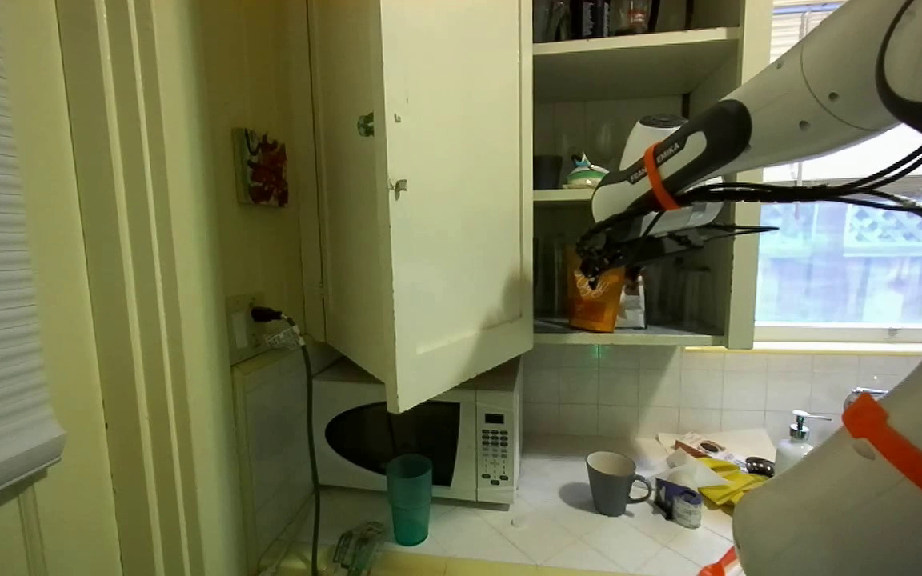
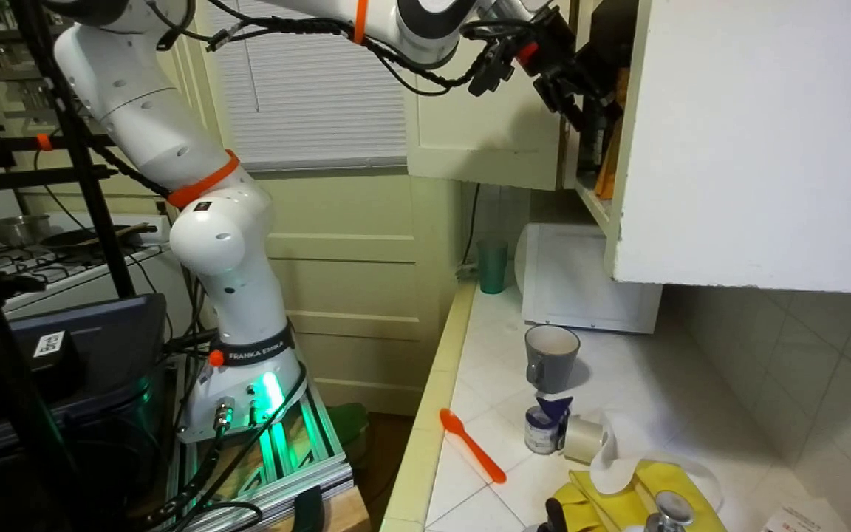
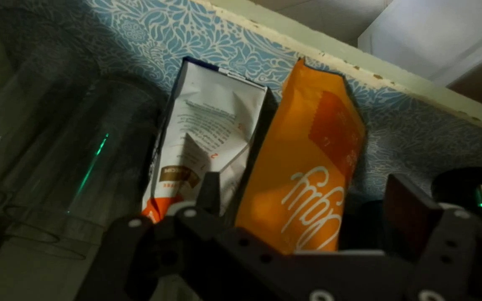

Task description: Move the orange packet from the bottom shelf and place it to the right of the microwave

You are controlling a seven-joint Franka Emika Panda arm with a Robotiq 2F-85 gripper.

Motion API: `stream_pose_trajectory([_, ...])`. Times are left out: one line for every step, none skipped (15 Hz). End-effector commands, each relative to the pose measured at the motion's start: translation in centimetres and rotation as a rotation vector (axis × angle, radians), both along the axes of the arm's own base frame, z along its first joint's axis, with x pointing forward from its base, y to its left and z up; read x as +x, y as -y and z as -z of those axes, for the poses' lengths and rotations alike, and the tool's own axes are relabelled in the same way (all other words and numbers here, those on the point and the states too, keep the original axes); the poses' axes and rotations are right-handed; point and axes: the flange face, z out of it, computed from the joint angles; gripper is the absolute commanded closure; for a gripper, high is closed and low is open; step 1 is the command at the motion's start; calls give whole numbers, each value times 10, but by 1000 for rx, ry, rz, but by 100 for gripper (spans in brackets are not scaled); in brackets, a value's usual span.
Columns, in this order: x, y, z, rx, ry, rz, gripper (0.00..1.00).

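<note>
The orange packet (image 1: pixel 595 308) stands on the cabinet's bottom shelf. A sliver of it shows behind the cabinet edge in an exterior view (image 2: pixel 607 174). In the wrist view the packet (image 3: pixel 299 146) fills the middle, with white script on its face. My gripper (image 3: pixel 308 196) is open, with one finger on each side of the packet's near end and gaps visible to both sides. The gripper also shows at the shelf opening in both exterior views (image 1: pixel 593 268) (image 2: pixel 580 103). The white microwave (image 1: pixel 497 432) sits on the counter (image 1: pixel 549 532) below; it also shows from its side (image 2: pixel 588 281).
A white packet (image 3: pixel 211 125) stands close beside the orange one, with clear glasses (image 3: pixel 86 159) beyond it. A dark jar (image 3: pixel 471 188) is on the opposite side. The open cabinet door (image 1: pixel 457 200) hangs above the microwave. A grey mug (image 1: pixel 611 488) and teal cup (image 1: pixel 409 504) stand on the counter.
</note>
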Motion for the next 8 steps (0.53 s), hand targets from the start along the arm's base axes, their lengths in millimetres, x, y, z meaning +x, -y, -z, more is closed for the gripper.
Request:
stream_pose_trajectory([-9, -5, 1, -2, 17, 25, 0])
stream_pose_trajectory([-6, -4, 2, 6, 33, 14, 0])
stream_pose_trajectory([-3, -3, 4, 7, 47, 5, 0])
stream_pose_trajectory([-1, -2, 5, -3, 57, 3, 0])
stream_pose_trajectory([-1, -1, 6, -11, 71, 6, 0])
stream_pose_trajectory([0, 0, 6, -18, 84, 5, 0])
stream_pose_trajectory([1, 1, 7, -26, 98, 3, 0])
stream_pose_trajectory([2, 2, 8, -22, 113, -4, 0])
